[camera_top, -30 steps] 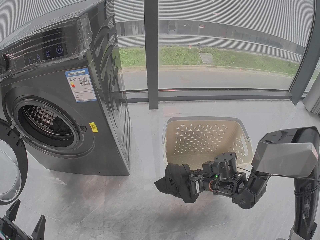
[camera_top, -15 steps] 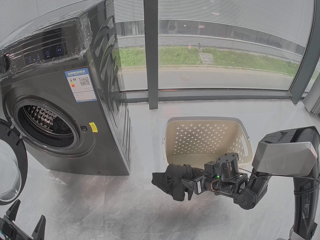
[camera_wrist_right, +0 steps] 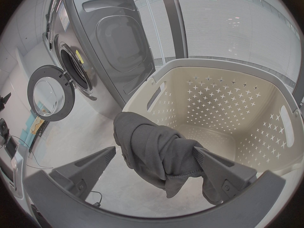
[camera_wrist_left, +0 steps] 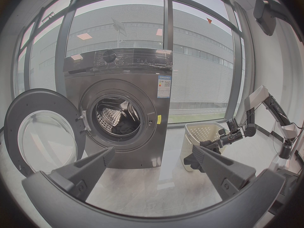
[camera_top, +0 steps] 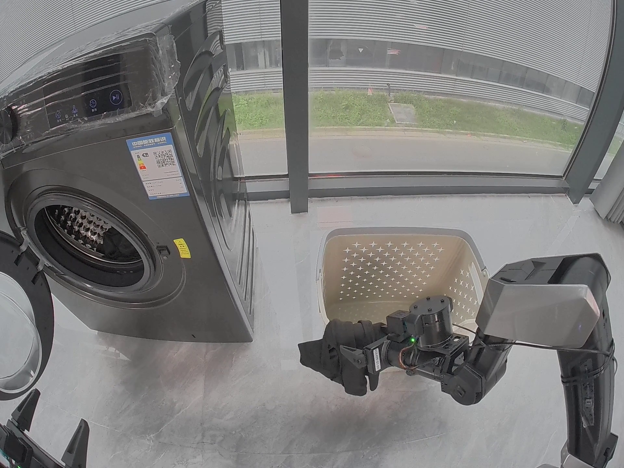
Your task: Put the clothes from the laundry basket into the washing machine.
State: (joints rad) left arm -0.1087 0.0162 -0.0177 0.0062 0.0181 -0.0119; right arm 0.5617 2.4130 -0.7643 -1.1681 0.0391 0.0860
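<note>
Shows the right pincer [camera_wrist_right: 153, 150], shut on the dark garment [camera_top: 331, 353] a second ago, now spread apart with the garment merely draped over one finger [camera_wrist_right: 221, 171], laundry basket [camera_top: 400, 232] just beside it, washing machine drum [camera_top: 91, 242] well apart beyond its fingertips: transfer probably unsecured.

Glossy pale-grey marble-look floor [camera_top: 195, 398], evenly daylit. Full-height window [camera_top: 442, 66] w/ dark vertical mullion [camera_top: 296, 86] approx centre and a curved frame post [camera_top: 595, 118] at rt. Outside: road [camera_top: 403, 154], grass strip [camera_top: 455, 115], grey ribbed bldg facade [camera_top: 455, 21]. Pale folds [camera_top: 611, 196] at far rt edge, possibly a curtain.
</note>
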